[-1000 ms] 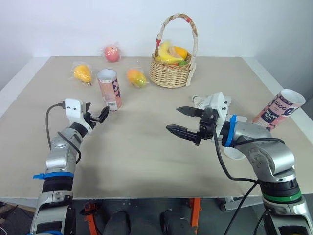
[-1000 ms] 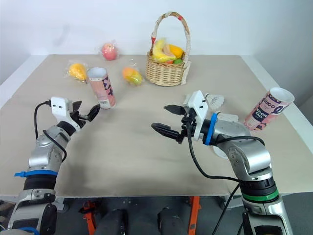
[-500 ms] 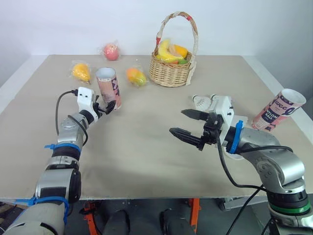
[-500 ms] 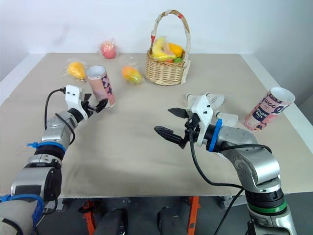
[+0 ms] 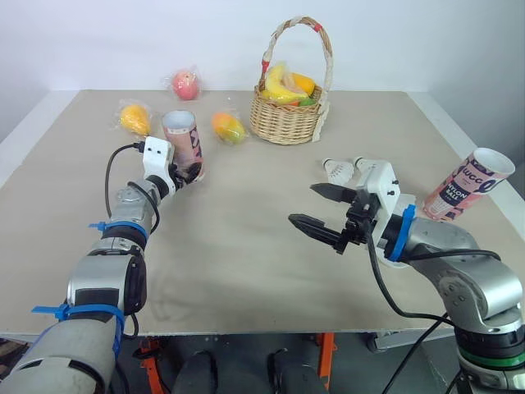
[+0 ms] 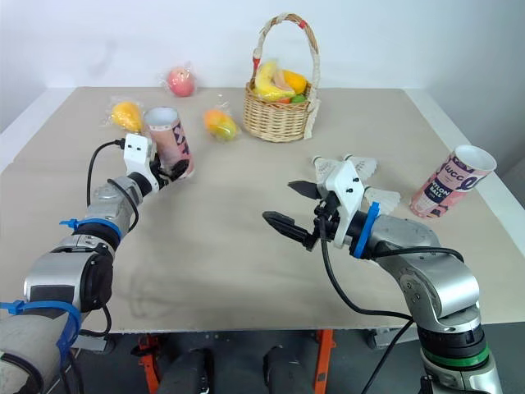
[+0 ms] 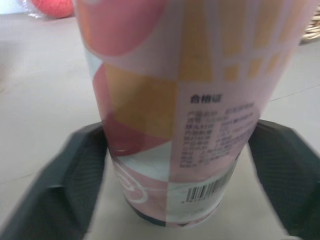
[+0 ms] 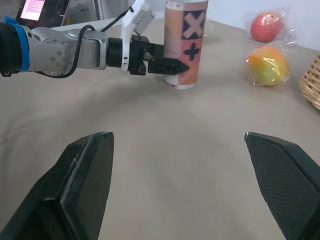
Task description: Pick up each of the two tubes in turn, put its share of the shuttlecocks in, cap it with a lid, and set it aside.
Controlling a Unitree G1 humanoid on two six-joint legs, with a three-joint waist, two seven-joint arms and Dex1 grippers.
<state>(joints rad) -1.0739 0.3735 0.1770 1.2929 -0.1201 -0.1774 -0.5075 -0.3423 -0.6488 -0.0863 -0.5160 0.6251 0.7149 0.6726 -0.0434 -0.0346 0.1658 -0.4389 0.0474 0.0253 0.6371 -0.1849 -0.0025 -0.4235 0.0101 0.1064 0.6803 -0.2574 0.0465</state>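
Head view: a pink patterned cardboard tube (image 5: 184,141) stands upright left of the woven wicker basket (image 5: 285,123), with the left gripper (image 5: 191,173) at its base; the right gripper (image 5: 305,204) gapes empty. The left wrist view adds the tube's glossy barcoded label between spread, ridged black fingers (image 7: 70,185).

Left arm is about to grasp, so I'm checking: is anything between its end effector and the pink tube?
Nothing visible does. The left end effector has the pink tube between its open fingers, one on each side of the tube's lower wall. The nearest wrapped fruit lies apart, off to the side.
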